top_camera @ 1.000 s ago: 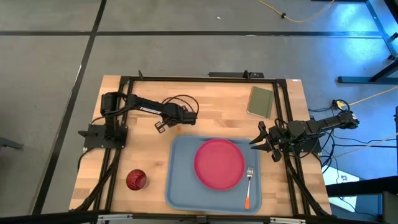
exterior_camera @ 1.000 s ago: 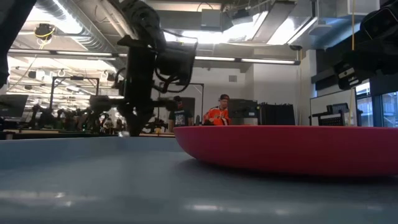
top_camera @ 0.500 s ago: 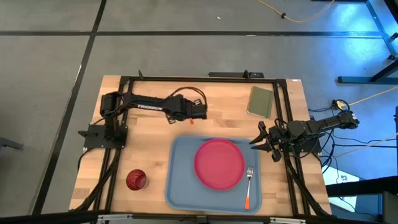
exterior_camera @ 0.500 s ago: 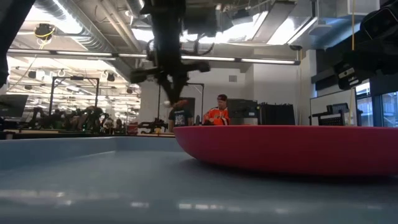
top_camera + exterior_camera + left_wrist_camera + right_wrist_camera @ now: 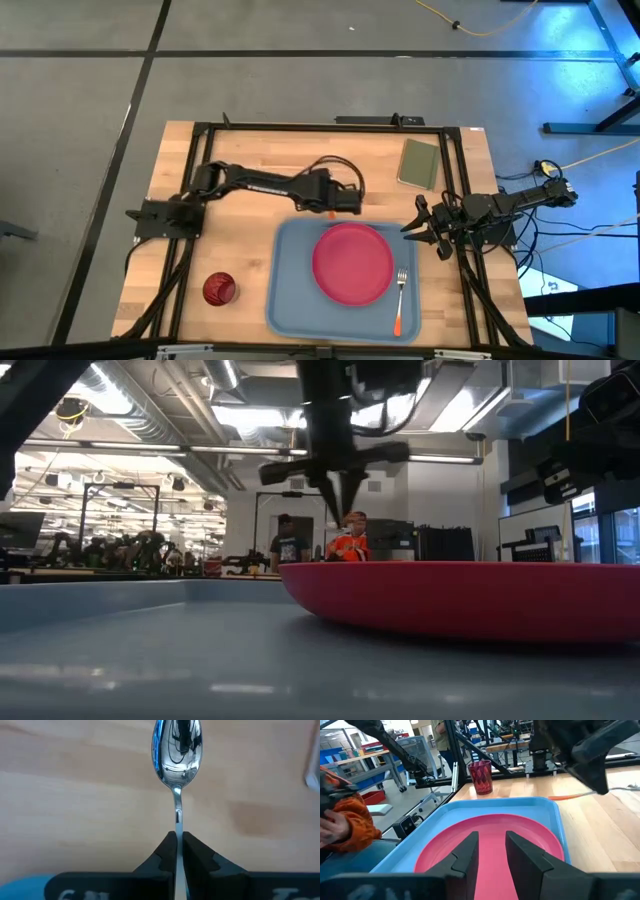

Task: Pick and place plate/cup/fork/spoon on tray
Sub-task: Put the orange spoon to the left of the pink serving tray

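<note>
My left gripper (image 5: pixel 352 203) is shut on the spoon (image 5: pixel 176 750) just past the far edge of the light blue tray (image 5: pixel 290 300). The pink-red plate (image 5: pixel 352 262) lies flat in the tray's middle. The orange-handled fork (image 5: pixel 400 296) lies in the tray to the plate's right. The dark red cup (image 5: pixel 219 289) stands upright on the wood to the tray's left. My right gripper (image 5: pixel 412 220) is open and empty at the tray's far right corner, and its wrist view shows its fingers apart (image 5: pixel 492 852) over the plate (image 5: pixel 485 832). My left gripper pinches the spoon's thin silver stem (image 5: pixel 177 820) between its two fingers, just behind the bowl. The fingers (image 5: pixel 192 852) come from above, and the spoon runs through the gap between them. The bowl (image 5: pixel 176 750) sticks out ahead. The spoon is lifted clear of the wood.
A small green pad (image 5: pixel 419 163) lies at the table's far right. Bare wood stretches across the far side of the table (image 5: pixel 260 150) and around the cup. The arms' frames run along both side edges.
My left gripper has gone toward the table's right edge, from left of the tray's far left corner to the middle of its far edge. It carries the spoon clear of the table. My right arm has kept still.
</note>
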{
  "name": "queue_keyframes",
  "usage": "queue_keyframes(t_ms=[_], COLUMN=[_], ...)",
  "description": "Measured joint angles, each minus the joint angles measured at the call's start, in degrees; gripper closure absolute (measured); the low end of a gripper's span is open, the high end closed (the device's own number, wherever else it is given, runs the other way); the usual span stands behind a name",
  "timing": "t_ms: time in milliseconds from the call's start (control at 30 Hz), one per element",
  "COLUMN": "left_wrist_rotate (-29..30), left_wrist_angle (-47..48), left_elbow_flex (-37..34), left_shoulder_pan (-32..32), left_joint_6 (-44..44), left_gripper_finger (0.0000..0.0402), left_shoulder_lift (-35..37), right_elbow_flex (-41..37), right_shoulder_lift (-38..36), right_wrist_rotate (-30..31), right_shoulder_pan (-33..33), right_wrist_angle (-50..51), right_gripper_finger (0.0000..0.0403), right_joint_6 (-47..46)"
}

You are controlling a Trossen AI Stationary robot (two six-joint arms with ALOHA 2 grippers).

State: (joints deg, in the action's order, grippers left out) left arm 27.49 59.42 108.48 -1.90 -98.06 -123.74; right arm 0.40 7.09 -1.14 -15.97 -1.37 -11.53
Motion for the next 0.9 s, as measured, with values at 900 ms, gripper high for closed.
queue_keyframes(t_ms=[900], left_wrist_rotate=[-0.3], left_wrist_angle=[16.7], left_elbow_flex=[-0.2], left_shoulder_pan=[-22.7], left_joint_6=[-24.9], left_gripper_finger=[0.0388], left_shoulder_lift=[-3.8], right_elbow_flex=[0.0], right_shoulder_lift=[0.0], right_wrist_rotate=[0.0], right_shoulder_pan=[0.0], right_wrist_angle=[0.0], right_gripper_finger=[0.0301], right_joint_6=[0.0])
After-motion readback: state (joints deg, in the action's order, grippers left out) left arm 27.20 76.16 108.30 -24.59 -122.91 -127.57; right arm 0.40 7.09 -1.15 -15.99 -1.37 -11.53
